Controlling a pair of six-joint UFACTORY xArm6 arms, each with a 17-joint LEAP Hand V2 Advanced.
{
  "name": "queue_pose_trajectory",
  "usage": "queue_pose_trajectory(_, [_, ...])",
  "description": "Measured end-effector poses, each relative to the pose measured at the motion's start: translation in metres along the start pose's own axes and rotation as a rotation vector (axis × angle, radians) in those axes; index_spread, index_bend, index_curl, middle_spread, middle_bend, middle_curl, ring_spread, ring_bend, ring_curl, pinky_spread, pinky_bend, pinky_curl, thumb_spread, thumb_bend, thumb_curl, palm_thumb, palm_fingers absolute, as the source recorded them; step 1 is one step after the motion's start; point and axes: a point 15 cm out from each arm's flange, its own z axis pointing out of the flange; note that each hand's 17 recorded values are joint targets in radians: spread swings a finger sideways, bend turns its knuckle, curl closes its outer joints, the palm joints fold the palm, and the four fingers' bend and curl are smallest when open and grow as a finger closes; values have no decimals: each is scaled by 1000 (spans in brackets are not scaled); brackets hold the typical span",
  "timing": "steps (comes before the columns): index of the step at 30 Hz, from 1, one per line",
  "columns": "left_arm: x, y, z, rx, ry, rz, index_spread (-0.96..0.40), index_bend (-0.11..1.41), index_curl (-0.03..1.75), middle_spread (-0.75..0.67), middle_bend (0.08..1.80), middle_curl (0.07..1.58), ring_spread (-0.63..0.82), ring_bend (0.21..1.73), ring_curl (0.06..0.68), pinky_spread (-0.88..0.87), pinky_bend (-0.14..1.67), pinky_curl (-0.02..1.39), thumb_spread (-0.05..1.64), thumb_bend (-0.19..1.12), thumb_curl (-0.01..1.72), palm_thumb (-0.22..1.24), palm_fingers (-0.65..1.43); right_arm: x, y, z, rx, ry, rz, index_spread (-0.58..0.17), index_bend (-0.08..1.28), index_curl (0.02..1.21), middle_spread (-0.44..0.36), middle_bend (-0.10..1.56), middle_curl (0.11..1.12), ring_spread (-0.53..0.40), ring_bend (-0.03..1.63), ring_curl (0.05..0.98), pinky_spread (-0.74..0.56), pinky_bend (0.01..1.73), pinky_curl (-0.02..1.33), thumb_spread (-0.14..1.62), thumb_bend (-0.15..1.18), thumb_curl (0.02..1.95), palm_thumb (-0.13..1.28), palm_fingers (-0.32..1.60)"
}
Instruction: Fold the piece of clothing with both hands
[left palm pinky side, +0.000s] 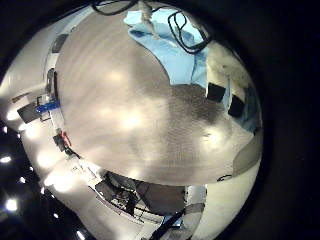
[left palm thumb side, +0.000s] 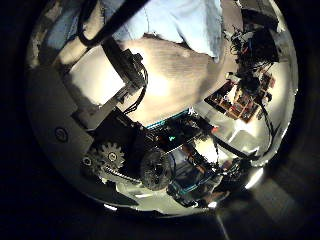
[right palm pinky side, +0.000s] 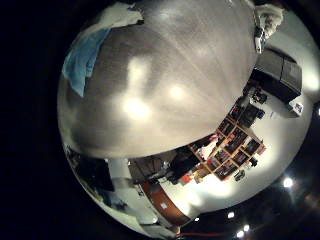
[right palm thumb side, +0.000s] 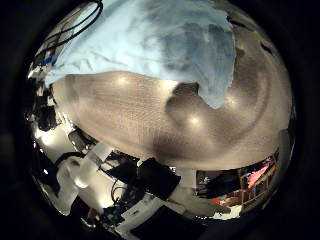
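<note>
A light-coloured piece of clothing (right palm thumb side: 150, 45) lies spread on the table (right palm thumb side: 150, 115), with one corner or sleeve (right palm thumb side: 215, 80) reaching out over the bare top. It fills much of the right thumb side view, so it is close under the right palm. From the right little finger side it shows only as a patch (right palm pinky side: 88, 55) at the table's rim. My right hand (right palm pinky side: 266, 18) shows just a straight fingertip, holding nothing. My left hand (left palm thumb side: 115, 75) is at the clothing (left palm thumb side: 175, 25), fingers (left palm pinky side: 225, 88) over the cloth.
Bare tabletop (left palm pinky side: 120, 110) stretches wide below both palms, ending in a rim (right palm pinky side: 100, 150). Beyond the table stand shelves of clutter (right palm pinky side: 235, 140) and room equipment (left palm thumb side: 245, 95).
</note>
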Motion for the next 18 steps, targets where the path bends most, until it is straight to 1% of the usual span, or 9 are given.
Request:
queue_pose_trajectory(6, [0,0,-10,9,-1,0,-722,316,1379,-556,1008,937,-475,1268,498,-688,917,634,1063,-13,621,856,1081,-4,-3,7,-14,4,-8,-182,165,293,-50,411,399,-120,826,278,49,786,114,1033,-22,301,301,205])
queue_pose_trajectory(12, [1,1,-21,23,4,2,-720,296,1410,-558,1000,943,-476,1268,499,-691,908,639,1063,-13,624,855,1086,-11,-6,19,-42,13,-17,-193,166,301,-78,428,407,-155,854,288,17,776,107,1035,-20,308,338,254])
queue_pose_trajectory(15, [0,1,-27,30,5,0,-717,290,1423,-560,996,945,-477,1266,499,-693,904,642,1063,-13,626,855,1087,-12,-8,23,-51,13,-18,-202,168,305,-98,444,415,-182,879,296,-16,779,103,1041,-17,312,367,296])
queue_pose_trajectory(18, [0,2,-29,30,5,1,-714,282,1434,-561,993,948,-477,1265,500,-691,901,644,1063,-13,627,855,1089,-14,-12,24,-43,15,-21,-228,162,303,-128,483,430,-221,937,311,-100,832,104,1053,-10,323,414,430])
